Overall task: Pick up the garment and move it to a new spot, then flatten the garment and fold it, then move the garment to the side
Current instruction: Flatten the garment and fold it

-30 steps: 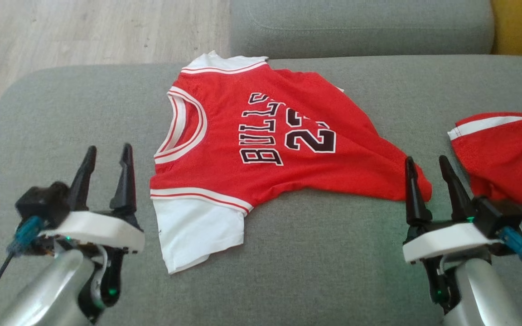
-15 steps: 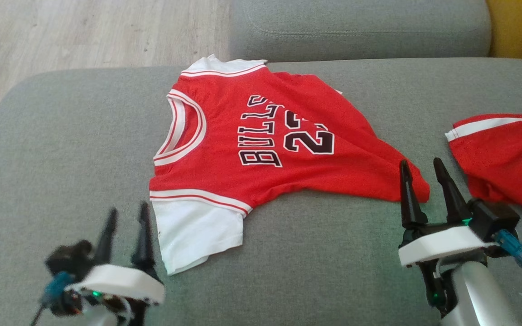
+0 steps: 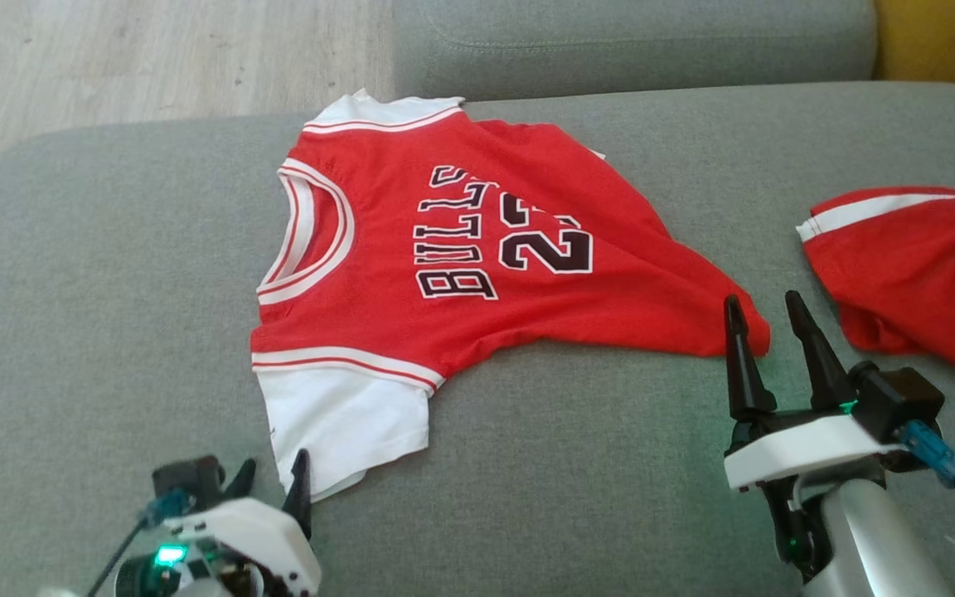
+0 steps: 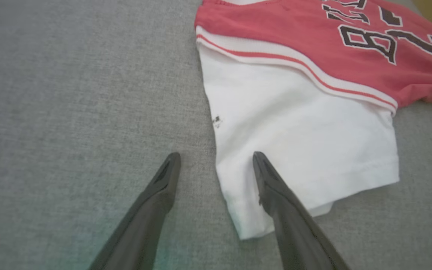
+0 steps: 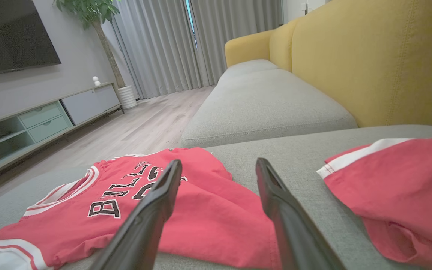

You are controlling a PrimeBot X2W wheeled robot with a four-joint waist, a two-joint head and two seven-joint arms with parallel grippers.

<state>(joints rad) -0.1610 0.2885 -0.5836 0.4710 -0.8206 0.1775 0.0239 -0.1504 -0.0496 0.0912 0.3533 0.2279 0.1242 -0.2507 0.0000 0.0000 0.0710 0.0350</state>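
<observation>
Red-and-white mesh basketball jersey [image 3: 477, 274] lies rumpled on the grey fabric sofa cushion [image 3: 96, 290]. Left gripper [image 4: 216, 155], fingers spread, straddles the edge of its white sleeve [image 4: 298, 142] (lining up a pinch, I'd say); right gripper [image 3: 762, 303], equally spread, hovers empty at the hem corner [image 3: 743, 336].

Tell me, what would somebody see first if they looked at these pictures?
The bright red jersey with BULLS in black letters grabs the eye, spread out in the middle of the grey sofa cushion. Its white sleeve lies right at the open left pincer, near the front. Another red garment sits off to the right, past the open right pincer.
</observation>
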